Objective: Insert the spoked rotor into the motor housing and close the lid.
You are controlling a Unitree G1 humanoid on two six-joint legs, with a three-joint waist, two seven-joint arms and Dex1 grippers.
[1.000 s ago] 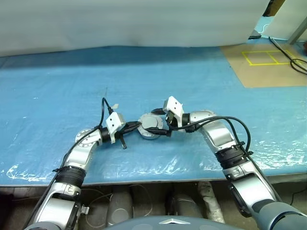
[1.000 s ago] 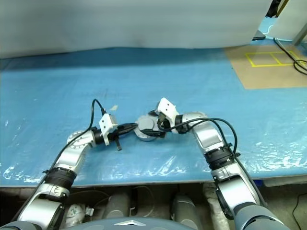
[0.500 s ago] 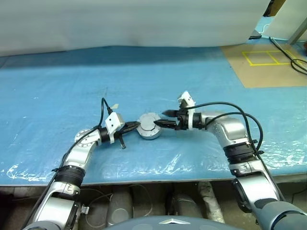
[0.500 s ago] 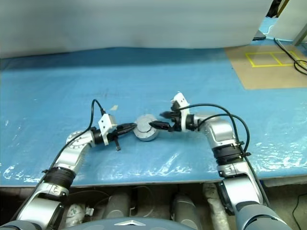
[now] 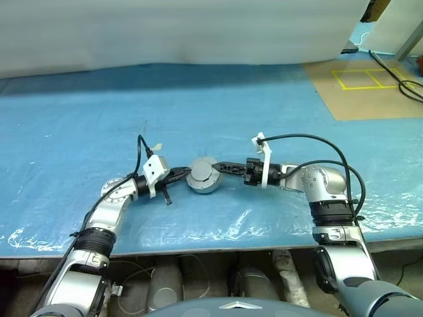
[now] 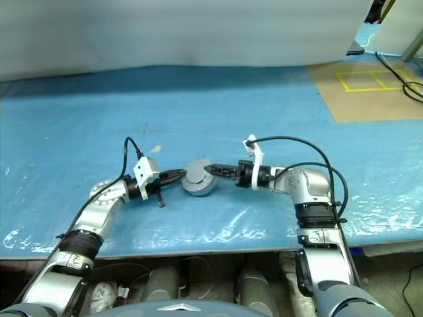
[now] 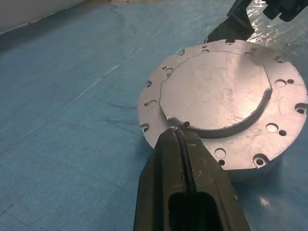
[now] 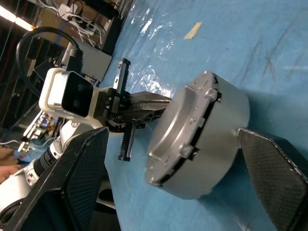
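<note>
The motor housing (image 5: 205, 187) stands on the blue sheet between my two grippers. The lid (image 7: 216, 91) lies on top of it, plain grey face up, with a thin dark seam showing at the rim (image 8: 211, 103). The spoked rotor is hidden. My left gripper (image 5: 184, 173) is shut, and its tips (image 7: 175, 131) touch the lid's near edge from the left. My right gripper (image 5: 218, 168) points at the housing from the right and is open. Its fingers (image 8: 82, 173) stand wide apart, holding nothing, with the housing just ahead between them.
A blue plastic sheet (image 5: 99, 112) covers the table, whose front edge (image 5: 198, 249) runs close below the arms. A small tan scrap (image 6: 156, 149) lies behind my left gripper. A brown board with yellow tape squares (image 5: 370, 86) and cables (image 5: 413, 89) lie at the back right.
My right gripper has come off the top of the lid, drawn back to the right and rolled over. It now points level at the housing. My left gripper has kept still.
</note>
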